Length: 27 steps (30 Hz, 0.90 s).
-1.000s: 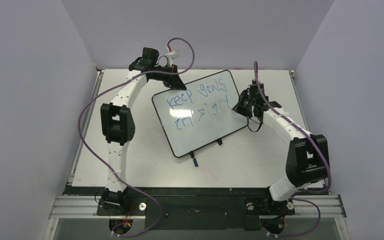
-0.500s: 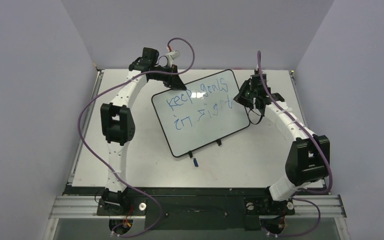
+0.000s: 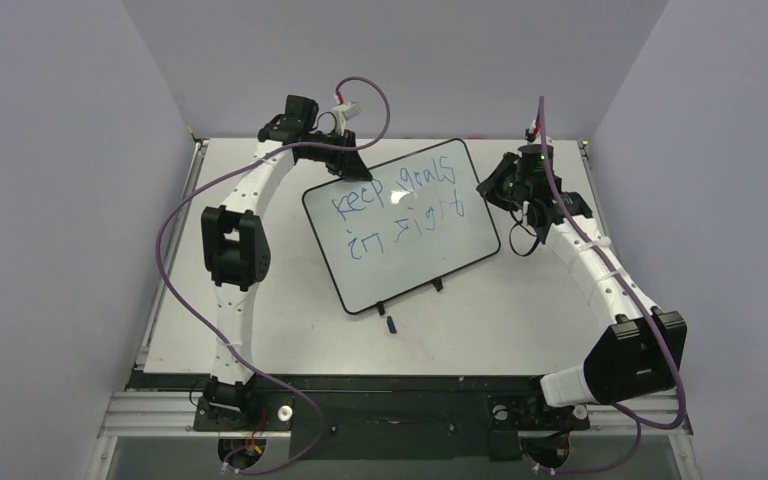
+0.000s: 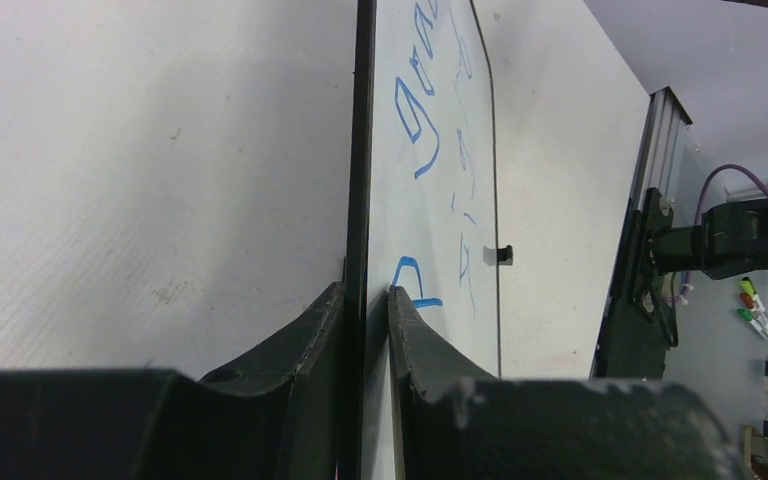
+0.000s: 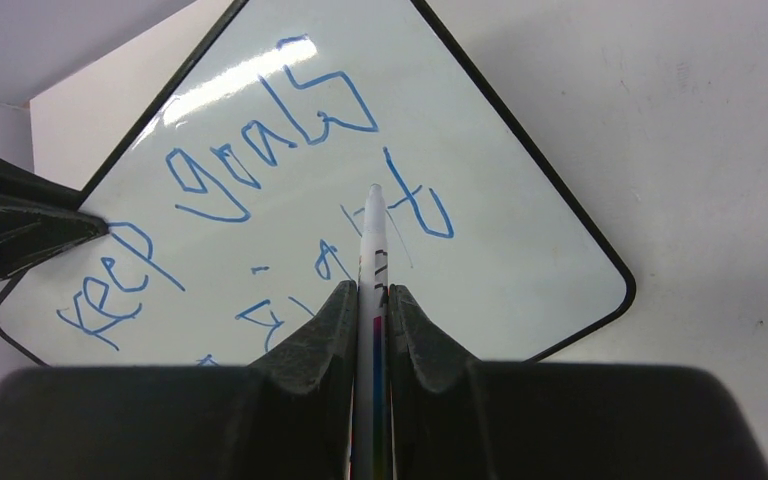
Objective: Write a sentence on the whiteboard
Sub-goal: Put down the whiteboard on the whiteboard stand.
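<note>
Two pincers flank the whiteboard [image 3: 415, 262], which leans askew over the far middle of the table [image 3: 520, 300]. The left pincer [image 4: 365, 292] clamps its far-left rim. The right pincer [image 5: 372, 288], just off the far-right corner, is closed on a white marker [image 5: 371, 245] pointing over the blue sentence [image 3: 397, 203]; tip contact is unclear. A small blue cap [image 3: 391, 325] lies just near of the board's clip feet [image 3: 438, 284].

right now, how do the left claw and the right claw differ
The left claw clamps the whiteboard by its rim; the right claw clamps a marker. The left claw sits on the board's far edge, while the right claw sits beside its right-hand edge without gripping it. Both are closed on something thin.
</note>
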Motion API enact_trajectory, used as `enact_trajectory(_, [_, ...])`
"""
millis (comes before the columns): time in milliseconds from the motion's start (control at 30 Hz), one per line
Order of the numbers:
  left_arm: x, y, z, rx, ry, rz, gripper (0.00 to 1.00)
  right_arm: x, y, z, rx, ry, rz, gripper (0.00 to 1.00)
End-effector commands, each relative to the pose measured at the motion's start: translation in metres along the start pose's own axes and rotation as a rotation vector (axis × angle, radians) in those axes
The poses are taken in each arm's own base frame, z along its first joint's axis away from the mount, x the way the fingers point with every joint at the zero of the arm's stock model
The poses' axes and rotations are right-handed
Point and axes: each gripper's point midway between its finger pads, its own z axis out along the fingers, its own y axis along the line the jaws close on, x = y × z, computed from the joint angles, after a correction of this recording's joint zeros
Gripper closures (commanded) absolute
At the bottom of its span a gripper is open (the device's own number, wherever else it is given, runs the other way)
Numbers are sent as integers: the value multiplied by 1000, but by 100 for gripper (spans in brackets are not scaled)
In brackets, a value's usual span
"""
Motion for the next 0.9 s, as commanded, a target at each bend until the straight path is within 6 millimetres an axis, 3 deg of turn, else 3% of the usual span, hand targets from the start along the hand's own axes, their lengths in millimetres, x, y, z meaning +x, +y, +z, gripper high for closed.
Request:
enact_trajectory(0, [-2,-16,0,-15,19,100,83,4,-10,-3,25,-1,-16,100])
enact_trajectory(333, [-1,-11,-1,-46,20,108,67,15,-18,-6,35,17,-36,100])
enact_trajectory(867, [-25,-3,-20,-121,-47,143,51,14,-18,-15,27,9,-46,100])
